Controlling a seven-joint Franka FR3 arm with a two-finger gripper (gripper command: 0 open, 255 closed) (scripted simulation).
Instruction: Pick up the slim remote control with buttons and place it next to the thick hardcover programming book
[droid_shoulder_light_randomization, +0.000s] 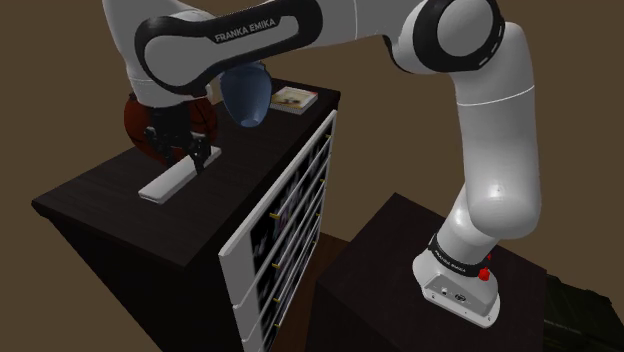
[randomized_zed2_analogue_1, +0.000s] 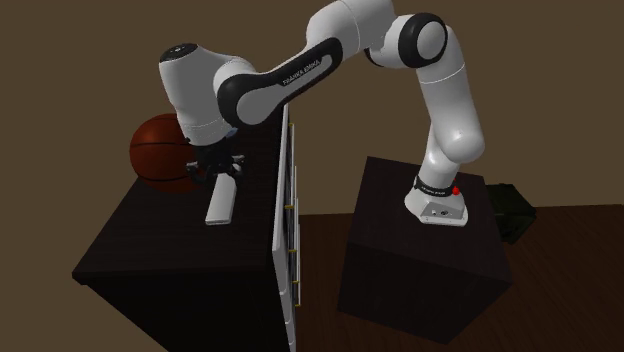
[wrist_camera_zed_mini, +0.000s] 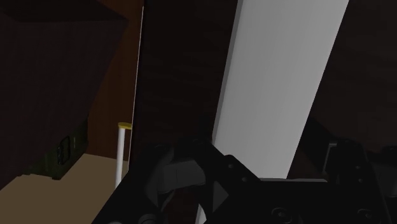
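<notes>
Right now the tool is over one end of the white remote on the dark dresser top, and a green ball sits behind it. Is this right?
Not quite. The ball is a reddish-brown basketball, not green; the second exterior view shows it. The tool is over one end of the white remote on the dark dresser top.

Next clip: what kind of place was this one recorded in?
Probably a room in a home, perhaps a bedroom or den: a dark cabinet with white drawer fronts carries a basketball, a blue vase and a book.
</notes>
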